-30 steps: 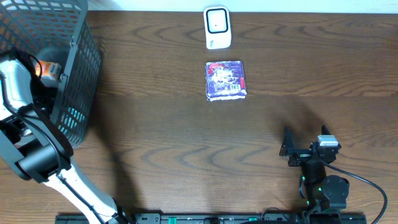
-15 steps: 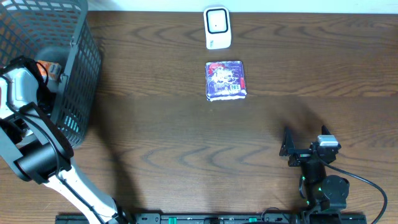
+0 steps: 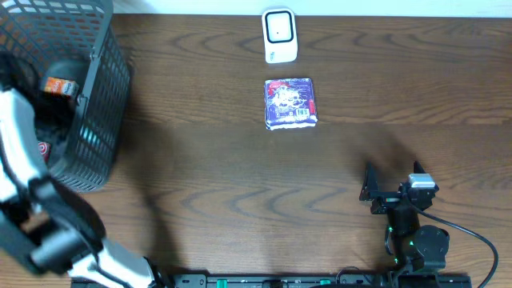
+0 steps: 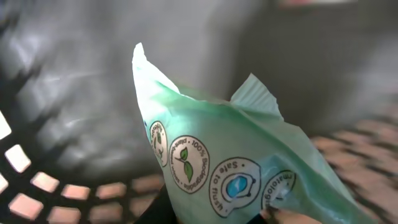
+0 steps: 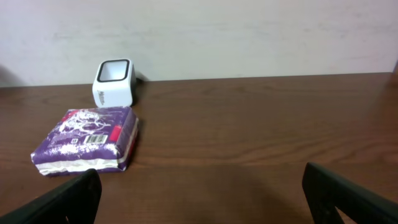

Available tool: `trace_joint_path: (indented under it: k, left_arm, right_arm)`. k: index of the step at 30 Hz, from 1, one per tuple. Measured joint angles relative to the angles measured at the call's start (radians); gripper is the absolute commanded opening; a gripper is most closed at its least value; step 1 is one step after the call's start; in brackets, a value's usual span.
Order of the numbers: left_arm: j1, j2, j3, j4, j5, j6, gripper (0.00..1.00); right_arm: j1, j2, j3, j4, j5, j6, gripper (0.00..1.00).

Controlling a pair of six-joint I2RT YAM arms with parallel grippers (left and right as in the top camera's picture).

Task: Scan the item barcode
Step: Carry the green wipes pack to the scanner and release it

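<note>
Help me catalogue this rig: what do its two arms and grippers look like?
Left arm: white shells between black joints. Right arm: black, with a white-topped block, small green lights and a black cable looping from its base. Its gripper fingers are black.

"Safe to flush" on green packet

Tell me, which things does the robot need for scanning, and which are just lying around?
Needed: green packet, gripped inside the basket; white scanner.
Lying about, probably: purple pack by the scanner; orange item in the basket; right gripper, open and idle.
</note>
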Motion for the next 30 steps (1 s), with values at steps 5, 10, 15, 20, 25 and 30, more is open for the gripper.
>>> trace_joint_path:
  k: [5,10,15,20,25,30]
  left_arm:
    - [0.000,-0.211,0.013,0.115,0.023,0.000,0.07]
    - [0.000,-0.352,0.018,0.182,0.025,0.000,0.08]
    - [-0.008,-0.428,0.018,0.188,0.025,0.010,0.07]
    - [-0.072,-0.451,0.018,0.189,0.025,0.109,0.07]
    - [-0.162,-0.451,0.018,0.198,0.025,0.209,0.07]
    - [-0.275,-0.451,0.018,0.230,0.025,0.293,0.08]
  right_arm:
    - [0.000,0.000,0.000,0.000,0.000,0.000,0.99]
    - [0.000,0.000,0.000,0.000,0.000,0.000,0.99]
    - [0.000,0.000,0.000,0.000,0.000,0.000,0.99]
    - [0.000,0.000,0.000,0.000,0.000,0.000,0.99]
    - [0.000,0.000,0.000,0.000,0.000,0.000,0.99]
    - [0.000,0.000,0.000,0.000,0.000,0.000,0.99]
